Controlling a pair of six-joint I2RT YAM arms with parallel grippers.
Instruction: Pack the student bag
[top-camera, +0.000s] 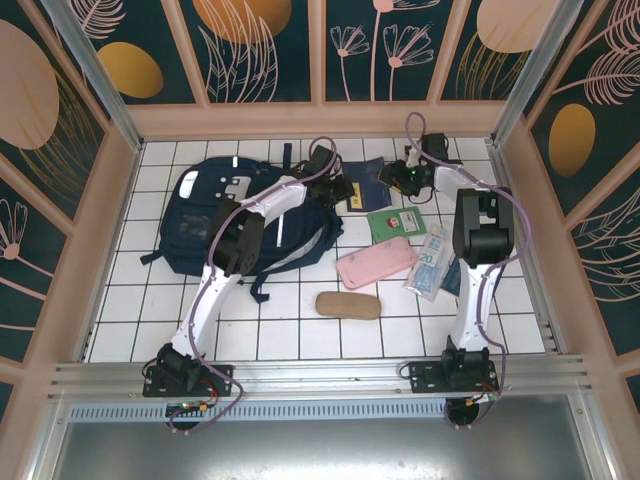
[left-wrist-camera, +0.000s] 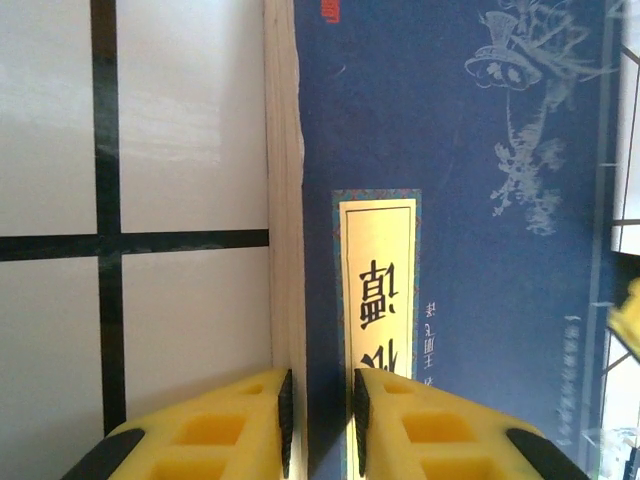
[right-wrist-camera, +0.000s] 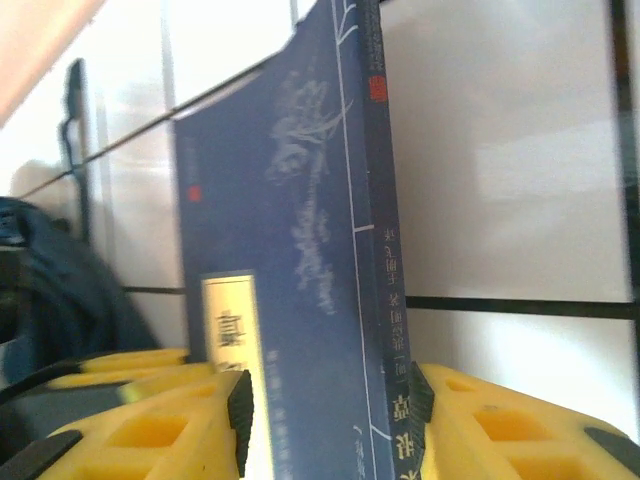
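The left gripper (left-wrist-camera: 322, 425) straddles the book (left-wrist-camera: 460, 200) at its page edge, jaws narrow; grip unconfirmed. The right gripper (right-wrist-camera: 328, 420) spans the spine edge, jaws apart. Bare tiles (left-wrist-camera: 190, 130) border the page edge.

Overhead; both wrists (close) share the book (left-wrist-camera: 460, 250).

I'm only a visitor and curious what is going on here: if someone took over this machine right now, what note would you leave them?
The left gripper has its jaws narrow, astride the page edge of the blue book; whether it pinches cannot be told.
The right gripper has its jaws wider, with the same book between them; its grip is unclear too.
The student bag lies on the left of the table, beside the book.
Done: nothing seen packed.
Left: the book, green item, pink case, blue-and-white pack and tan pouch lie outside the bag.
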